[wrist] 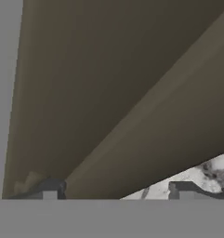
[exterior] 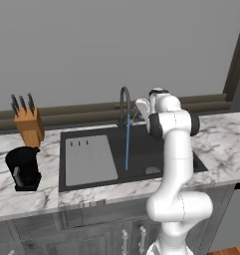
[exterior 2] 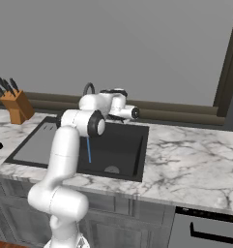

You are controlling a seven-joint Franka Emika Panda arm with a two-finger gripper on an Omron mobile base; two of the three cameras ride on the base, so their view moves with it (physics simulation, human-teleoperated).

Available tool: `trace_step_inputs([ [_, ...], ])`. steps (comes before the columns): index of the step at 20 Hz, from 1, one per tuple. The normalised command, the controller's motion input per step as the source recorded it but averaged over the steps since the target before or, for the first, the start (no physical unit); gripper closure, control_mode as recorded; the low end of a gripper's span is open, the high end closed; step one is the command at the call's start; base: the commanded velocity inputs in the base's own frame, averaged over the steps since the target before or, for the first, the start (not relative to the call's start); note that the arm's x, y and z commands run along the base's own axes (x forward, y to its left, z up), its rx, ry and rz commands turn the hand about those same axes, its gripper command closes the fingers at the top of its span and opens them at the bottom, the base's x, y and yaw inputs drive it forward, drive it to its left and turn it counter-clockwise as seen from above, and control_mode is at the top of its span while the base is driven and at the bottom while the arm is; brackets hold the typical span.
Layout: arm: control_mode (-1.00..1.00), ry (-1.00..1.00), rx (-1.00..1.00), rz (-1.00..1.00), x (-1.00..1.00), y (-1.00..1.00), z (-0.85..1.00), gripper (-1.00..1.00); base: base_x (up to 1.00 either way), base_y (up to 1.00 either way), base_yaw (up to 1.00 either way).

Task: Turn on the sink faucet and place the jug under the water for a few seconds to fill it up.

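Water [exterior: 127, 144] runs in a thin blue stream from the faucet [exterior: 124, 104] at the sink's [exterior: 91, 179] back edge into the black basin, landing beside the grey drainboard. The jug [exterior: 24, 168] stands on the counter [exterior: 218, 137] near its front edge, left of the sink, just in front of the knife block [exterior: 29, 124]. The gripper [wrist: 115, 191] is spread, fingertips [wrist: 50, 188] wide apart, just right of the faucet near the back ledge
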Motion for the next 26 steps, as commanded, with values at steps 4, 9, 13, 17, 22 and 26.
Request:
trace_step_inputs([
  [4, -1.00, -0.02, -0.06, -0.03, -0.90, -0.03, 0.75, -1.00, 0.00, 0.00, 0.00],
  [9, -1.00, -0.06, -0.11, 0.00, -0.98, -0.07, 0.97, -1.00, 0.00, 0.00, 0.00],
  [13, -1.00, -0.08, -0.12, 0.00, -1.00, 0.00, 0.90, -1.00, 0.00, 0.00, 0.00],
  [17, -1.00, -0.09, -0.12, 0.00, -1.00, 0.00, 0.72, -1.00, 0.00, 0.00, 0.00],
  [22, -1.00, -0.11, -0.16, 0.04, -1.00, 0.04, 0.70, -1.00, 0.00, 0.00, 0.00],
  [26, -1.00, -0.15, -0.19, 0.07, -1.00, 0.10, 0.64, -1.00, 0.00, 0.00, 0.00],
])
